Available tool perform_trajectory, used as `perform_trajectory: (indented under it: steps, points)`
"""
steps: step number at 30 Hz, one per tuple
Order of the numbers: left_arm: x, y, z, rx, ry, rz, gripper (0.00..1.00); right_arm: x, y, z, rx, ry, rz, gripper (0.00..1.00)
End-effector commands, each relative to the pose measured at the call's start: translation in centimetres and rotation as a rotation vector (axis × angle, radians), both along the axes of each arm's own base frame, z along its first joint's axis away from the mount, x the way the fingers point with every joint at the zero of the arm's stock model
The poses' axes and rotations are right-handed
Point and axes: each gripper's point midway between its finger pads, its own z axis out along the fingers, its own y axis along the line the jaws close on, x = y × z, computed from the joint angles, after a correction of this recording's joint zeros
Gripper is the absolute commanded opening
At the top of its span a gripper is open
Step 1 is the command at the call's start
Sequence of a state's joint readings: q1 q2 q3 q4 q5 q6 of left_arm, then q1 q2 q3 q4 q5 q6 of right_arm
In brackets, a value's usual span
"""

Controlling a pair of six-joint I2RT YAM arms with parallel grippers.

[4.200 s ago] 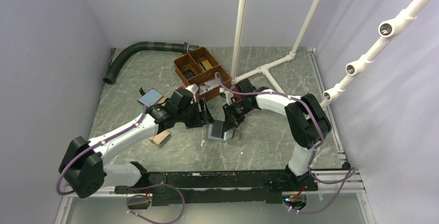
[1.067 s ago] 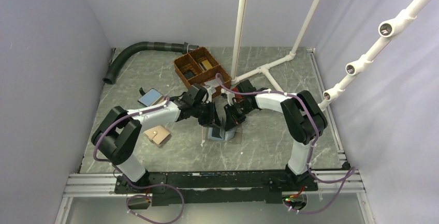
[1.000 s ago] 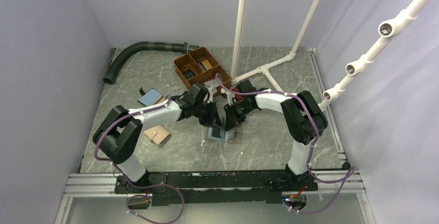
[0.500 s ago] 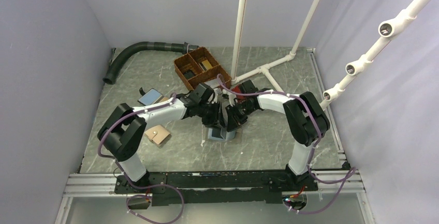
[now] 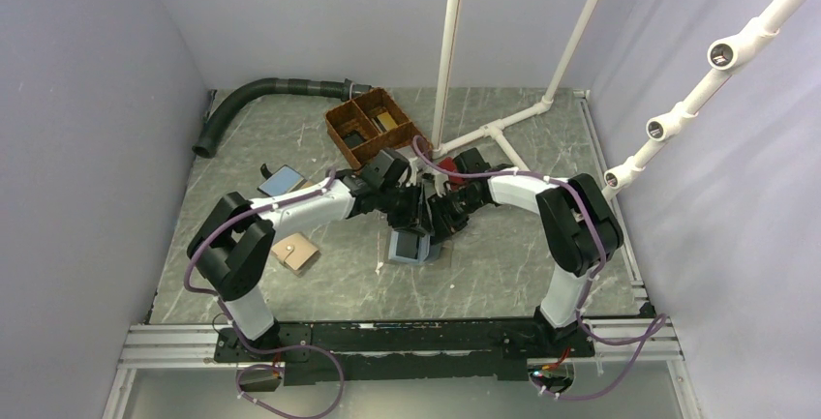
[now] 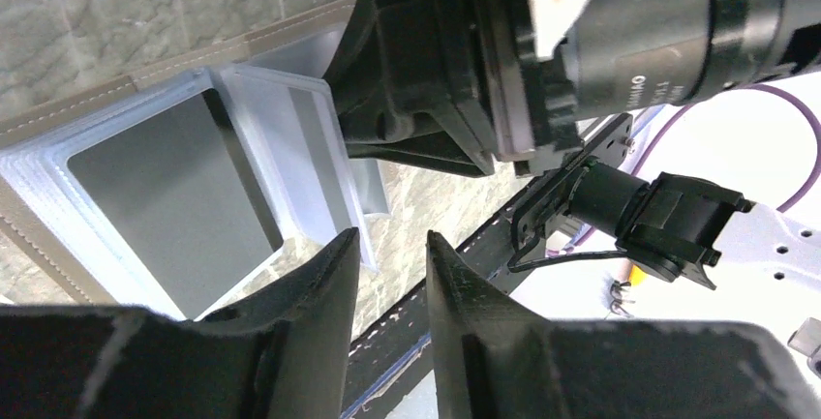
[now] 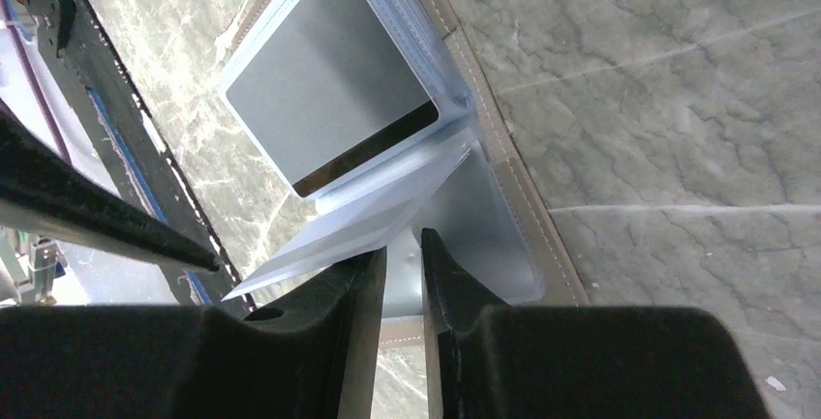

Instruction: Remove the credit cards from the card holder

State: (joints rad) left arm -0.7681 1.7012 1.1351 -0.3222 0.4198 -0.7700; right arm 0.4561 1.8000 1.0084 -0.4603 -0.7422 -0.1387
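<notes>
Two arms (image 5: 300, 208) meet over the card holder (image 5: 410, 248); right jaws are part open beside its leaf, left jaws unclear.

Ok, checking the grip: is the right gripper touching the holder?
Touching. In the right wrist view a pale leaf of the holder stands against the outside of the right gripper's left finger.

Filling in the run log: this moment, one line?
phase: card extraction | card holder: open | credit card: in slot | left gripper, right gripper: nearly closed at raised sleeve, grasp unclear
</notes>
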Motion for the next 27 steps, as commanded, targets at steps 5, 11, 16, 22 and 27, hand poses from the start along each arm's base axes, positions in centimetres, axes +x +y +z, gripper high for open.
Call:
perform_trajectory:
  steps: [5, 11, 16, 22, 27]
  points:
    - [0.4, -0.2, -0.2, 0.046, -0.017, 0.006, 0.45, 0.4, -0.3, 0.7, 0.012, -0.034, -0.003, 0.23]
    - [0.5, -0.3, -0.1, 0.035, -0.03, 0.006, 0.62, 0.2, -0.1, 0.5, 0.029, 0.007, -0.018, 0.22]
    - [0.4, -0.6, -0.9, 0.037, -0.007, -0.001, 0.61, -0.1, 0.9, 1.6, 0.099, 0.053, -0.021, 0.21]
    - [0.2, -0.5, -1.4, 0.051, 0.001, -0.003, 0.57, -0.2, 2.4, 2.8, 0.185, 0.137, -0.016, 0.2]
    - [0.2, -0.2, -1.8, 0.068, 0.013, 0.004, 0.47, 0.0, 2.0, 2.2, 0.151, 0.122, -0.032, 0.2]
